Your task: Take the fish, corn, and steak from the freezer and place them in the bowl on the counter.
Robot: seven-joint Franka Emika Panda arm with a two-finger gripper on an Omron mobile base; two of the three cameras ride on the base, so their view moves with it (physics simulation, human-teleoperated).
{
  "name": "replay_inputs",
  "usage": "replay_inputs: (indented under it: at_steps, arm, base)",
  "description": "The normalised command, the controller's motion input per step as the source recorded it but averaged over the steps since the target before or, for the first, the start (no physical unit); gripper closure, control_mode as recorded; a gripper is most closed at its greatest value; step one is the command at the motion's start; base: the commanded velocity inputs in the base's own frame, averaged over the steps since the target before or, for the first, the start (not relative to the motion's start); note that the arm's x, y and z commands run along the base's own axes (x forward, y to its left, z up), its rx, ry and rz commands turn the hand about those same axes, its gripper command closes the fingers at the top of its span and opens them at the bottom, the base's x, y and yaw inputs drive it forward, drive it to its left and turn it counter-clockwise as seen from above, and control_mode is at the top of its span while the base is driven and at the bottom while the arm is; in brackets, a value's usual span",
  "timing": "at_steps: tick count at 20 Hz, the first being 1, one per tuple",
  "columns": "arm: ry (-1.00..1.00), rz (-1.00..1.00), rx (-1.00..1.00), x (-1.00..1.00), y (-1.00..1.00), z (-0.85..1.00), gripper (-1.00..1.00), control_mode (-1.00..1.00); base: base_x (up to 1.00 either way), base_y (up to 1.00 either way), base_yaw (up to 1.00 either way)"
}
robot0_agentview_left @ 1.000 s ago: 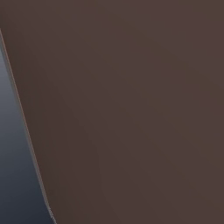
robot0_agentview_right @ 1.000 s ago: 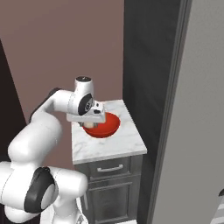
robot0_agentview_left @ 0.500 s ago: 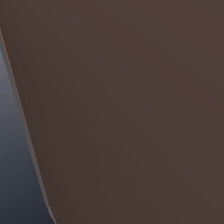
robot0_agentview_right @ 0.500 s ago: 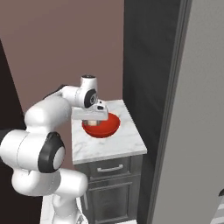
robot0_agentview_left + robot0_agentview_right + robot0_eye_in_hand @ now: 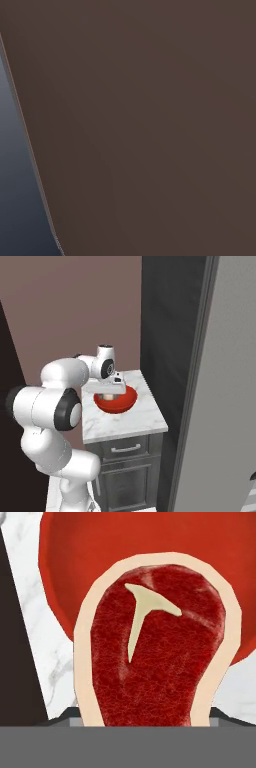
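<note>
Right now the steak (image 5: 155, 652) hangs just over the bowl (image 5: 116, 400), which sits on the tabletop (image 5: 125, 421) of the low dark cabinet, next to the tall freezer (image 5: 220, 381). In the hand view the steak covers most of the frame w/ the red bowl directly behind it, marble showing at the edges. The fingers are spread fairly wide and look clamped on the steak; the tips themselves are hidden behind the meat, so contact is a judgement, not seen. In the right base view the gripper (image 5: 111, 392) is low over the bowl, the arm reaching in from the left.

Step in hand, prob.: dropping off the steak. Next move calls for lowering a bit, letting go so the steak lands inside the rim, then lifting clear. Whether fish or corn are already in the bowl, can't tell — the steak blocks the view.
</note>
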Motion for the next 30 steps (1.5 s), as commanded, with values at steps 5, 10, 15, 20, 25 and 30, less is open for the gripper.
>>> replay_inputs:
  at_steps: [5,10,15,20,25,30]
  arm:
    - [0.00,0.00,0.00,0.30,0.00,-0.32,1.00,-1.00]
    - [-0.01,0.00,0.00,0.29,0.00,-0.14,1.00,-1.00]
    - [-0.07,0.00,0.00,0.11,0.00,-0.19,1.00,-1.00]
    - [-0.03,0.00,0.00,0.00,-0.03,-0.32,1.00,-1.00]
    - [-0.01,0.00,0.00,0.00,-0.01,-0.32,1.00,-1.00]
    - [0.00,0.00,0.00,0.00,0.00,-0.07,1.00,-1.00]
  base:
    - [0.00,0.00,0.00]
    - [0.00,0.00,0.00]
    - [0.00,0.00,0.00]
    - [0.00,0.00,0.00]
    - [0.00,0.00,0.00]
    - [0.00,0.00,0.00]
